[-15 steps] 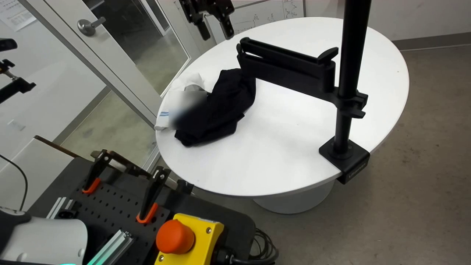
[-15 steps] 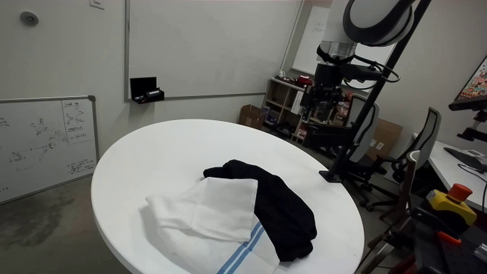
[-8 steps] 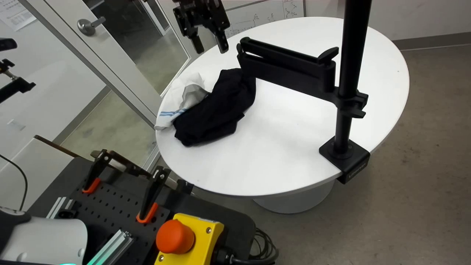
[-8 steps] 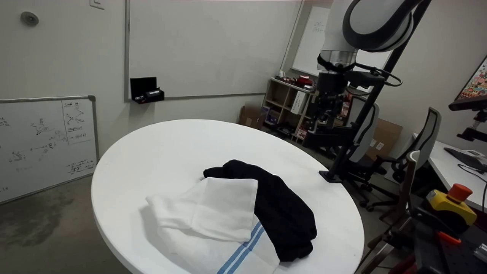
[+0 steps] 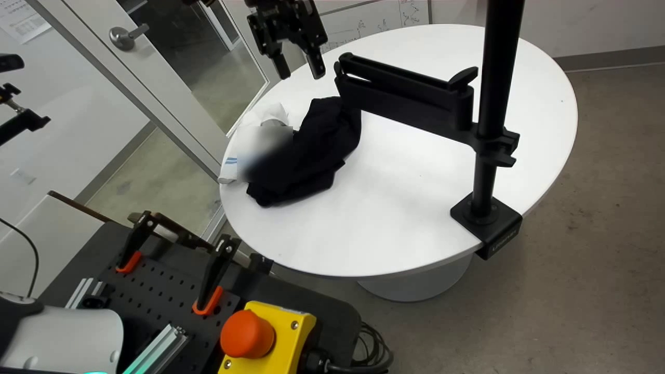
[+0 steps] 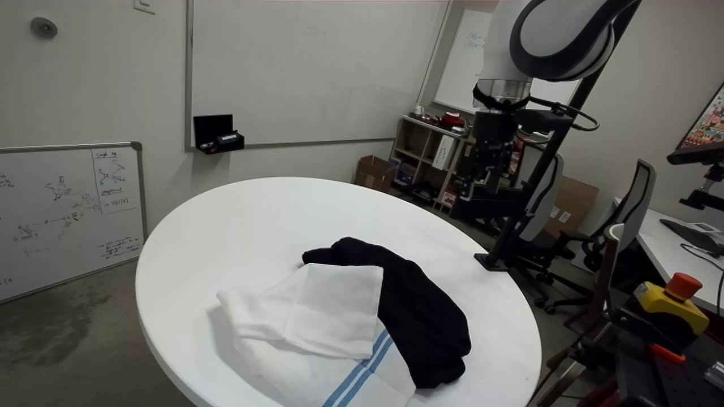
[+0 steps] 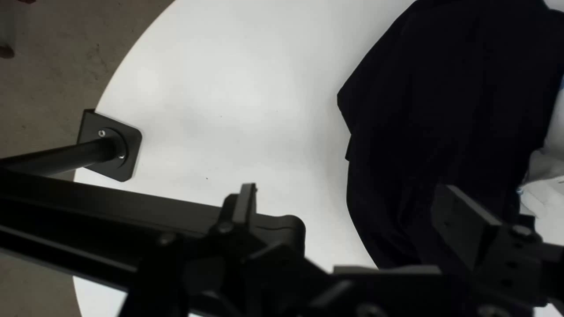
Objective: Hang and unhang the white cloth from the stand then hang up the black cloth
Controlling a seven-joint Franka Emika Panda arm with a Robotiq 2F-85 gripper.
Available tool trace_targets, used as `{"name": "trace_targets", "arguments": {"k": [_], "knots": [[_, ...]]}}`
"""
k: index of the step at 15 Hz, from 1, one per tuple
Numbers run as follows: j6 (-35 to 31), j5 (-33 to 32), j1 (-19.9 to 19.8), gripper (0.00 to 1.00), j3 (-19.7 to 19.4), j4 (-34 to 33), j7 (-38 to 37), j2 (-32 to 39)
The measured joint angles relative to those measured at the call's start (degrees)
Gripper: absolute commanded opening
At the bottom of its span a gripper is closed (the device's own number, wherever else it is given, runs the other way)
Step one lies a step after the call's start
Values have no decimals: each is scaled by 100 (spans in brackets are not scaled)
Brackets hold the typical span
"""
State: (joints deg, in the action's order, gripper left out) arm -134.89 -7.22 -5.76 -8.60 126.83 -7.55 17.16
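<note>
One black cloth and one white cloth on the table, beyond the arm of the stand

Black lies nearer the stand, white against its far side (blur hides part of the join in an exterior view). Lettering on the stand's base is too small to read. Just beside the arm's free end hovers the gripper, fingers spread wide, tabletop and black cloth between them in the wrist view. In an exterior view the white cloth's two blue stripes show; in the wrist view, only part of that cloth. Across from the stand, handwriting on a whiteboard is illegible.
</note>
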Motion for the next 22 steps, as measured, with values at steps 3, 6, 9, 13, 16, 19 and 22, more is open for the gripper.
{"name": "trace_targets", "arguments": {"k": [3,6,9,13,16,19,22], "knots": [[-188,-93,18,100,-19,47,-18,209],[-502,-196,111,100,-13,116,-35,489],[-906,-292,265,100,-12,204,-50,748],[-1274,-427,493,100,-28,226,-147,1035],[-1531,-463,626,100,-64,225,-163,1196],[-1833,-469,745,100,-93,221,-163,1360],[-2159,-476,948,100,-155,218,-169,1529]]}}
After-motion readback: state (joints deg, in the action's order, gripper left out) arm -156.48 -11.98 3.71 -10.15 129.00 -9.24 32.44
